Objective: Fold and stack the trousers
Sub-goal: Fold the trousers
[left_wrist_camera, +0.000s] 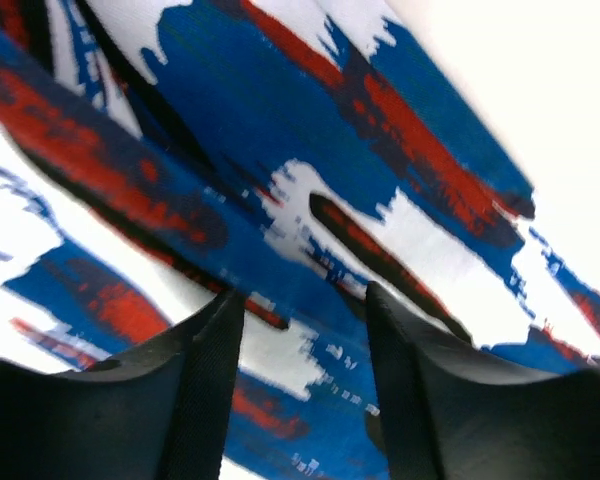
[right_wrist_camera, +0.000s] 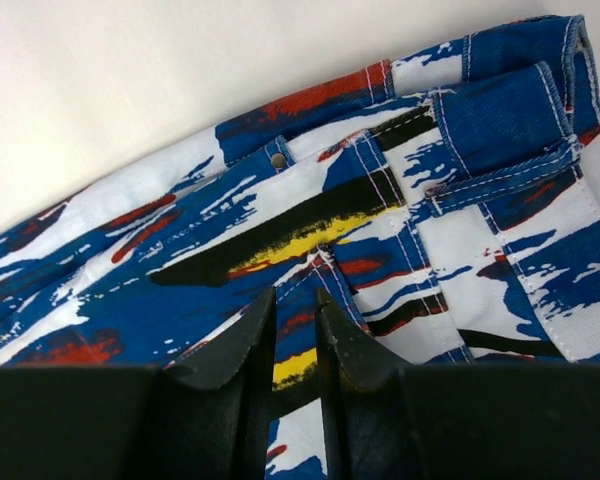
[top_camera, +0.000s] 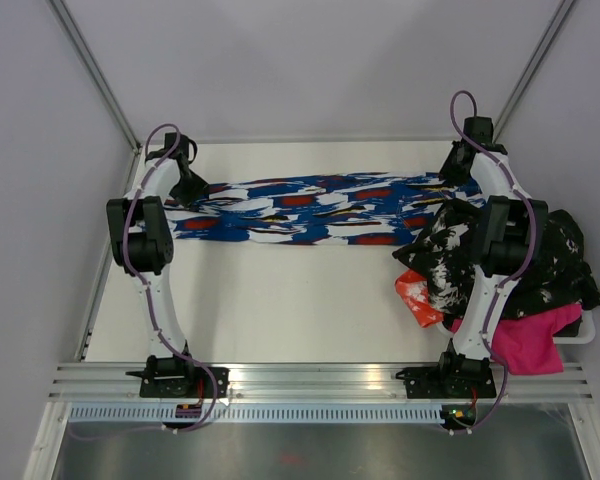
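Jaws of the left pincer (left_wrist_camera: 302,295) stand wide apart just over the trousers (top_camera: 310,210); the right pincer (right_wrist_camera: 295,300) is narrowly apart above the waistband (right_wrist_camera: 510,120), clamping nothing. Trousers lie stretched along the bench's (top_camera: 280,310) far edge, beside a clothes pile (top_camera: 550,270) at its right edge.

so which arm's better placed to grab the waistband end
Right. The right gripper sits over the belt loops of the trousers; the left gripper is over the leg end.

trousers (top_camera: 310,210) blue w/ white/red/blk/yellow splashes, pile (top_camera: 450,250) blk-white, pink, maybe orange
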